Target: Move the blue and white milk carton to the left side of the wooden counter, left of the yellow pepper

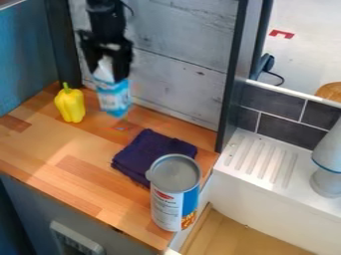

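Note:
The black gripper hangs at the upper left over the wooden counter, shut on the top of a blue and white package. The package hangs upright between the fingers, in front of the grey plank wall. Just left of it a yellow toy pepper stands on the counter. Lower and to the right lies a folded dark purple cloth. A blue and white can with a grey lid stands at the counter's front right corner, hiding part of the cloth.
The wooden counter ends at a dark upright post on the right. Beyond it are a white sink with a ridged drainboard and a grey and white object. A blue wall bounds the left side.

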Controlling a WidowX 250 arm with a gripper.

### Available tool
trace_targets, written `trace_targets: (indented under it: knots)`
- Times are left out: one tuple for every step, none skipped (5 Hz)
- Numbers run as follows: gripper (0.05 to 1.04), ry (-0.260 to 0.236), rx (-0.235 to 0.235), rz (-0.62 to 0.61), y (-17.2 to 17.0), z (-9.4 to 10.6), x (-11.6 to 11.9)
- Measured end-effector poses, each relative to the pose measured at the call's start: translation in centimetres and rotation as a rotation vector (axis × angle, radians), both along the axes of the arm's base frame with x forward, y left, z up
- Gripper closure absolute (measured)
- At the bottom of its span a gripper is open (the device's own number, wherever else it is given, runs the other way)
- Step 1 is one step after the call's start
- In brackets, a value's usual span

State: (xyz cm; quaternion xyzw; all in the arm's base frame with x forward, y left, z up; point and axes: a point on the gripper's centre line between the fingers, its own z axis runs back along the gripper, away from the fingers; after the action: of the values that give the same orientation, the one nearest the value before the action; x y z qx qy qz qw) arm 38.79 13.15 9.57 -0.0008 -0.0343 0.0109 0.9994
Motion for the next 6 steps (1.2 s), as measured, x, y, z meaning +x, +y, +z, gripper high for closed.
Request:
trace_targets:
  knots:
    - [0.254, -0.014, -0.027, 0.031, 0.7, 1.1, -3.4]
    - [0.254, 0.011, -0.018, 0.036, 1.1, 0.7, -7.4]
    - [0.254, 0.021, -0.023, 0.071, 2.4, 0.5, -10.1]
    - [0.254, -0.01, 0.008, 0.116, 5.6, 0.1, -11.4]
    - [0.254, 0.023, 0.018, 0.151, 8.3, -1.7, -11.5]
    - [0.254, 0.031, 0.031, 0.175, 11.0, -2.5, -11.6]
